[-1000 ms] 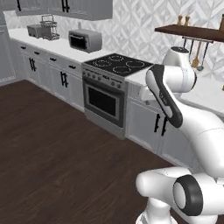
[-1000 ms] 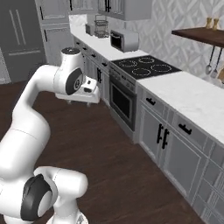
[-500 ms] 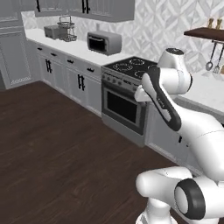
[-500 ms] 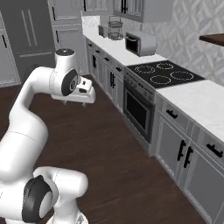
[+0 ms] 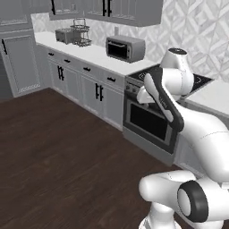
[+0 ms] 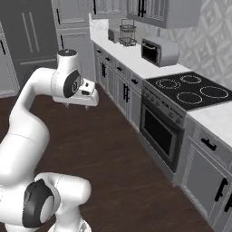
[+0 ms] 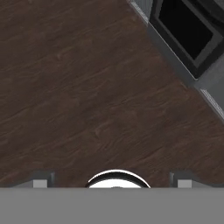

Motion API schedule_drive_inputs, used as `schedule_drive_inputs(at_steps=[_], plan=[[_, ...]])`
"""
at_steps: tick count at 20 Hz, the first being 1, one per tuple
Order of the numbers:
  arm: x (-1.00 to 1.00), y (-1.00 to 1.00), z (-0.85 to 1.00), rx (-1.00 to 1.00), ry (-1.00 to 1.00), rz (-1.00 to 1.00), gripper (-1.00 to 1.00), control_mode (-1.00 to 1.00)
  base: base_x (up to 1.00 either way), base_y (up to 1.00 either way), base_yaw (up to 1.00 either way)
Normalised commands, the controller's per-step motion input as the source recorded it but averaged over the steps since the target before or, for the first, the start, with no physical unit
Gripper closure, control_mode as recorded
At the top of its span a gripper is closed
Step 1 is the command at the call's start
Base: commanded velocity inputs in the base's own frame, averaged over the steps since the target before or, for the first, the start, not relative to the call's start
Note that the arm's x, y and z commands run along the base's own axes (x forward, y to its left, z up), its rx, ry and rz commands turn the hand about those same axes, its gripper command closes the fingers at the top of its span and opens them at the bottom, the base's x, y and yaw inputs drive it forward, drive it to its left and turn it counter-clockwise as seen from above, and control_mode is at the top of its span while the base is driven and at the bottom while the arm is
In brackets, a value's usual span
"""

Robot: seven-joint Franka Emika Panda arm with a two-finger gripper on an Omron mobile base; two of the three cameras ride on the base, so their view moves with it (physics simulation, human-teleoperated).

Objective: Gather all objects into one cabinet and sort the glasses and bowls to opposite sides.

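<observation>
Here's the oven (image 5: 150,121), black glass door shut, and everything in this kitchen lines up off it. The arm (image 6: 38,88) is folded up in front of it, out over the dark wood floor (image 5: 58,147), wrist bent down.

Down in the hand view the gripper (image 7: 111,180) points straight at the floorboards. The two fingertips (image 7: 41,181) sit wide apart with only planks and a round white-and-black part of the robot showing between them, so the jaws are spread and empty. The oven (image 7: 188,28) cuts across the upper right corner of that view, well off from the tips.

On top of the oven sits the black cooktop (image 6: 190,90), four rings showing. The counter (image 5: 89,53) runs from the oven toward the far corner of the room. A microwave (image 5: 125,48) stands on it just beside the oven. Farther along is a wire rack (image 5: 80,33), then a silver toaster (image 5: 64,35), well away from the oven.

And the cabinet (image 5: 129,10) for this job is up on the wall, above the microwave, higher than the oven and off to the counter side. Its doors are shut and its black bar handles hang down. From the right it (image 6: 165,11) sits at the top edge, again over the microwave (image 6: 158,50). With the doors shut, I can't tell what is inside it.
</observation>
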Motion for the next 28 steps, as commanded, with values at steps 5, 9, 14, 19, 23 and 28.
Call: schedule_drive_inputs(at_steps=[5,9,14,19,23,28], plan=[[0.00,0.00,0.00,0.00,0.00,0.00,-1.00,1.00,1.00,0.60,0.22],[0.00,0.00,0.00,0.00,0.00,0.00,-1.00,1.00,1.00,0.31,0.39],[0.00,0.00,0.00,0.00,0.00,0.00,-1.00,1.00,1.00,0.37,0.09],[0.00,0.00,0.00,0.00,0.00,0.00,-1.00,1.00,1.00,0.52,0.00],[0.00,0.00,0.00,0.00,0.00,0.00,-1.00,1.00,1.00,0.62,0.00],[0.00,0.00,0.00,0.00,0.00,0.00,-1.00,1.00,1.00,0.61,0.00]])
